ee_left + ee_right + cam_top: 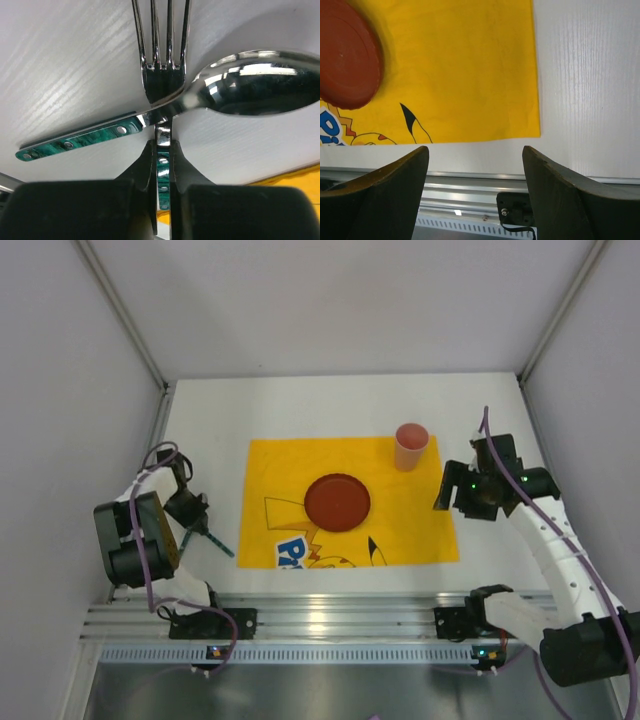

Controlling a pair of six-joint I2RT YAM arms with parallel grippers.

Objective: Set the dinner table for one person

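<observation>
On the white dinner table (210, 420), a yellow cartoon cloth (290, 465) carries a dark red plate (337, 502) and a pink cup (411, 445). My left gripper (163, 150) is shut on the green handle of a fork (162, 50), whose tines point away from it. A spoon (265, 82) with a green handle lies crosswise, touching the fork's neck, on the table (75, 60) left of the cloth. In the top view, my left gripper (192, 523) is low there, with a green handle (212, 543) sticking out. My right gripper (475, 155) is open and empty above the cloth's near right corner (520, 120).
A silver metal rail (320, 615) runs along the table's near edge and also shows in the right wrist view (470, 182). Grey walls enclose the table on the left, back and right. The plate (347, 55) sits left of my right gripper (470, 490).
</observation>
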